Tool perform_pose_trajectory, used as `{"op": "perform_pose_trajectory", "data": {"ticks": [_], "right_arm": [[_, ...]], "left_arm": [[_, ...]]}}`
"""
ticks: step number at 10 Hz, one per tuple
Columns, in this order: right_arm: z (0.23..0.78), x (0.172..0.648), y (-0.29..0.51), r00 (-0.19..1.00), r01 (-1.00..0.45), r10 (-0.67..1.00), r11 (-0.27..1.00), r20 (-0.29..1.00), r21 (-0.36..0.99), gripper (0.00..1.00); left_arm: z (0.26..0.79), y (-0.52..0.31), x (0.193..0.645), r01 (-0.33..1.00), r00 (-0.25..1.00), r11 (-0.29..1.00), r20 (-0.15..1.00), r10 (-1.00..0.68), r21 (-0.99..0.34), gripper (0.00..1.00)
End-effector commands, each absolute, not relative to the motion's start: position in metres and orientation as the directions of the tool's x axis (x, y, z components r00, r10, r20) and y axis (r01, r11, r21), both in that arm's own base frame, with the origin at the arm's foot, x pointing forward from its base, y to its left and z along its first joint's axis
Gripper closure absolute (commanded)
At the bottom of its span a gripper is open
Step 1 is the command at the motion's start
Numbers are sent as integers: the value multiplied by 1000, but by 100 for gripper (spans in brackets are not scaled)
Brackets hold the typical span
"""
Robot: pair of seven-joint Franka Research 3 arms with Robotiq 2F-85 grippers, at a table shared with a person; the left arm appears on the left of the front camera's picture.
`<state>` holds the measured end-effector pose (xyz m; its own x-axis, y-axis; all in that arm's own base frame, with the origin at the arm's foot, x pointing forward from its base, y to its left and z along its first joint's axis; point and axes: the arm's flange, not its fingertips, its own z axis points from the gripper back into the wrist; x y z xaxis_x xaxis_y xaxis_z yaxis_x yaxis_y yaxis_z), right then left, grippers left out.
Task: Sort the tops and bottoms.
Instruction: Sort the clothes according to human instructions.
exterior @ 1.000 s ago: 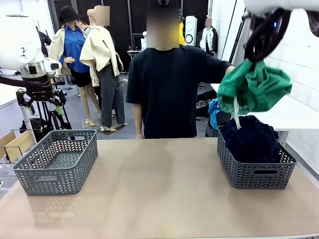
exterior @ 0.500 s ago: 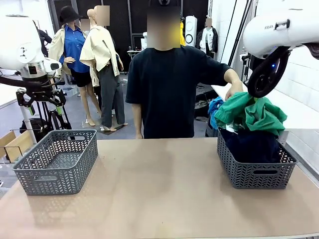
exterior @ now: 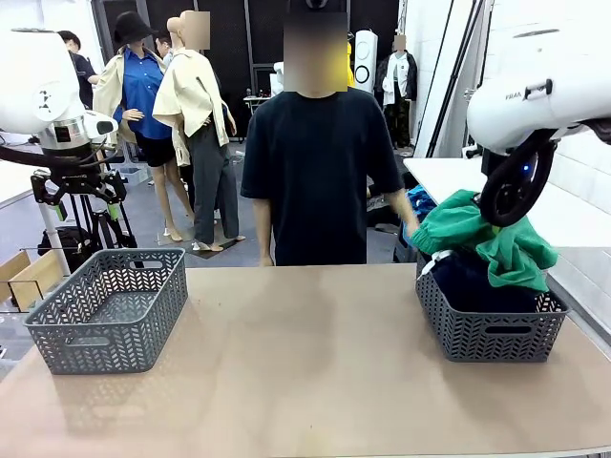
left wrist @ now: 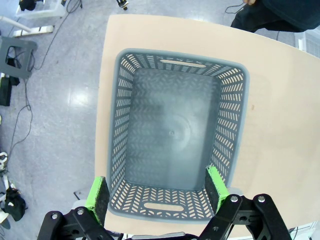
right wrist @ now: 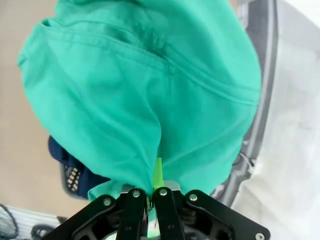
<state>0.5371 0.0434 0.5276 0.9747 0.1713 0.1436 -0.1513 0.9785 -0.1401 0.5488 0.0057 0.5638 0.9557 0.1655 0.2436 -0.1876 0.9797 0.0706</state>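
A bright green garment [exterior: 487, 234] with a white cord [exterior: 434, 260] hangs over the right grey basket [exterior: 492, 334] and rests on the dark navy garments [exterior: 463, 281] piled inside. My right gripper [right wrist: 154, 192] is shut on a fold of the green garment [right wrist: 150, 90], and navy cloth [right wrist: 62, 155] shows beneath it. The person's hand [exterior: 409, 229] is lowered just left of the green cloth. At the far left, my left gripper [exterior: 84, 205] hangs open and holds nothing above the left grey basket [exterior: 110, 305]. That basket [left wrist: 172, 135] has nothing in it, and the left gripper [left wrist: 157, 192] is centred over its near wall.
The person stands at the table's far edge, in the middle. A white side table [exterior: 573, 215] with blue cloth [exterior: 420, 202] beside it stands behind the right basket. The bare tabletop [exterior: 305, 363] stretches between the two baskets.
My right arm has come down with the green garment, from high in the air to the pile in the right basket. The person's hand left the garment and dropped. My left arm stayed still.
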Motion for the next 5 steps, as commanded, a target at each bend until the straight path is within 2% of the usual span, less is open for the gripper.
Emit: {"op": "perform_pose_trajectory", "data": {"ticks": [1,5], "right_arm": [[510,539,44,972,-175,186,981,141,-87,100],[455,546,54,970,-229,229,973,76,-20,100]], "left_arm": [[566,8,549,-181,956,981,248,158,70,0],[566,8,549,-181,956,981,248,158,70,0]]}}
